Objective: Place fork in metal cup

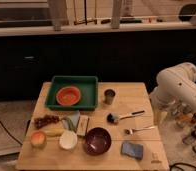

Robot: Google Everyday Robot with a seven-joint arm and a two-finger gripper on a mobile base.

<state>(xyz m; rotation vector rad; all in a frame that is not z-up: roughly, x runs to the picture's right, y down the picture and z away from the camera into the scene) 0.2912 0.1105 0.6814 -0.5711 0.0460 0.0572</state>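
Observation:
The silver fork [139, 130] lies flat on the wooden table [136, 100], right of centre, with its tines pointing left. The small metal cup [109, 96] stands upright farther back, next to the green tray, and nothing shows inside it. My white arm [178, 85] is folded at the table's right side. My gripper [160, 117] hangs well above table height beside the right table edge, apart from the fork and well away from the cup.
A dark brush with a silver handle [122, 117] lies between the cup and the fork. The green tray [88, 87] holds an orange bowl [68, 96]. A maroon bowl [97, 140], a white bowl [68, 140], a blue sponge [132, 149], grapes [46, 120] and fruit [38, 138] sit along the front.

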